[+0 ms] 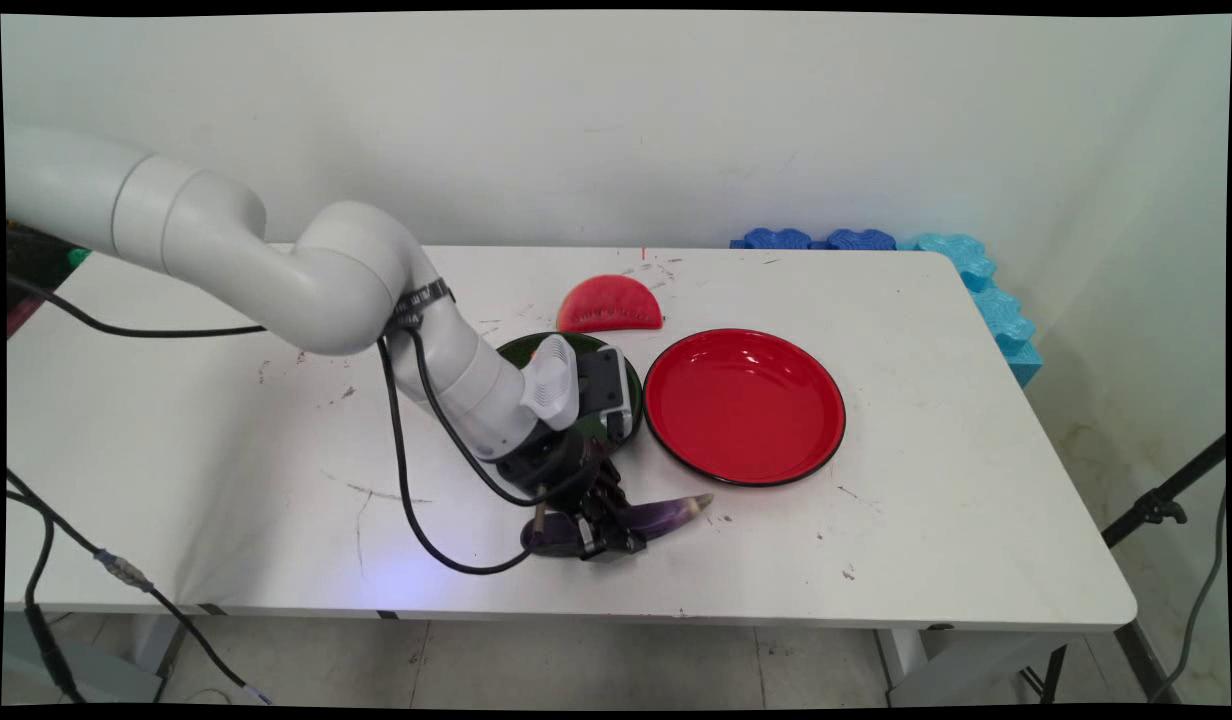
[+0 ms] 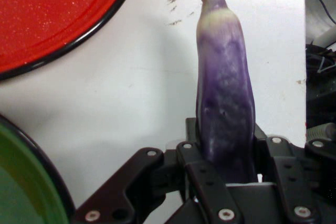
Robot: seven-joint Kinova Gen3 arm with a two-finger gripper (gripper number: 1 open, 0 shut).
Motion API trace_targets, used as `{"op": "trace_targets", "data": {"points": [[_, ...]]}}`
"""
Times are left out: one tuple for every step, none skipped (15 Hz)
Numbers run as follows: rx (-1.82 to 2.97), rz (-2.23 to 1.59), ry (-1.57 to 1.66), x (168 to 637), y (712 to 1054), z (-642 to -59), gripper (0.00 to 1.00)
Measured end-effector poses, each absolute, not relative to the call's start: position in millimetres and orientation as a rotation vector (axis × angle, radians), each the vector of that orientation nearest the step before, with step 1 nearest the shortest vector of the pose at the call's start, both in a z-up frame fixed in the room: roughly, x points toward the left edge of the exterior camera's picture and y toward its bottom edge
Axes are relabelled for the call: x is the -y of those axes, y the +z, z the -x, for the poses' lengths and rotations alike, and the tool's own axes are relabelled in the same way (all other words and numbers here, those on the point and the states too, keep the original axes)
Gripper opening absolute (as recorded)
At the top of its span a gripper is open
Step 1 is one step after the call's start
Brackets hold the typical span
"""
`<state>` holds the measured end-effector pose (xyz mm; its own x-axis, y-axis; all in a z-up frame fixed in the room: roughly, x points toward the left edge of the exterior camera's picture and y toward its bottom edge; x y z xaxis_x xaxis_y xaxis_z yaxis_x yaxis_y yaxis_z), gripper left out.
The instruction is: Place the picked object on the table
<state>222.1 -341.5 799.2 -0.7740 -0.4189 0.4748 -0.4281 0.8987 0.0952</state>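
A purple eggplant [image 1: 666, 516] lies on the white table near its front edge, its pale tip pointing right toward the red plate [image 1: 744, 405]. My gripper [image 1: 604, 536] is down at the table and shut on the eggplant's middle. In the hand view the eggplant [image 2: 224, 103] rises between the two fingers [image 2: 195, 156], which press against its sides. The gripper [image 2: 227, 169] does not hide the eggplant's stem end.
A green plate [image 1: 516, 350] sits behind the gripper, partly hidden by the arm; its rim [image 2: 31, 156] shows at lower left in the hand view. A red half-round piece [image 1: 609, 304] lies behind it. Blue foam blocks [image 1: 986, 290] line the far right corner.
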Motion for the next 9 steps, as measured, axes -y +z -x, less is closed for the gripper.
{"op": "trace_targets", "data": {"points": [[2.563,-0.614,0.027,340.9,796.8,-221.9,0.0],[2.562,-0.614,0.029,340.3,794.2,-221.5,0.0],[2.562,-0.612,0.031,339.8,792.3,-221.2,1.0],[2.561,-0.611,0.034,339.2,790.2,-221.0,1.0],[2.56,-0.61,0.036,338.9,789.1,-220.8,1.0],[2.558,-0.609,0.038,338.7,787.9,-220.3,1.0],[2.556,-0.608,0.039,338.7,787.2,-219.9,1.0],[2.553,-0.608,0.042,338.9,787.3,-219.4,1.0],[2.551,-0.608,0.043,339.1,787.5,-219.2,1.0]]}}
